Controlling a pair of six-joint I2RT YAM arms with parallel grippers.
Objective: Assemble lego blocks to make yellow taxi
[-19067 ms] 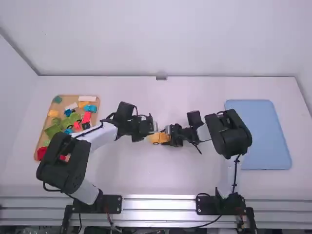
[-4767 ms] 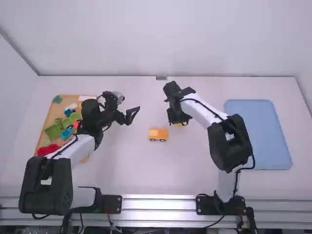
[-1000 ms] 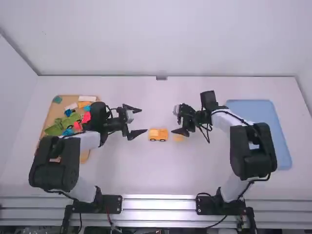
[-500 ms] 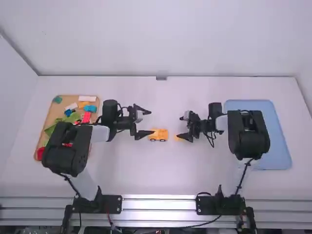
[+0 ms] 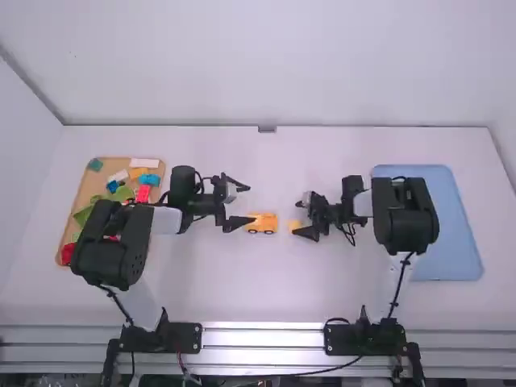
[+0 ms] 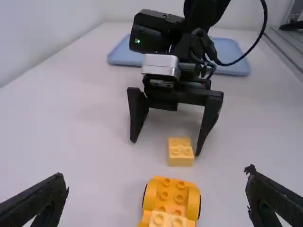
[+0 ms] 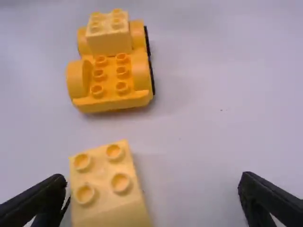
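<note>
Yellow taxi (image 5: 262, 223) is sitting upright on the white table (image 5: 210, 282), between the two grippers. Chassis is carrying one mounted block (image 7: 109, 40), so I'm calling it well over half built. One loose yellow block (image 7: 106, 187) is lying just beside the taxi, apart from it, and is probably waiting to go on the free studs. Left to do, my guess: grip it, seat it, press it, then maybe move the car to the blue tray (image 5: 451, 242).

Right gripper (image 5: 297, 218): fingers standing open around the loose block, which is sitting much nearer one finger; not gripping. Left gripper (image 5: 251, 204): standing open too, near the taxi, holding nothing.

Counts: one taxi, two wheels showing from the high view, one block mounted, one loose, two grippers, two trays. The brown tray (image 5: 110, 164) is holding a mix of colored parts; left arm (image 5: 113, 246) is covering some, so no full count from here.
</note>
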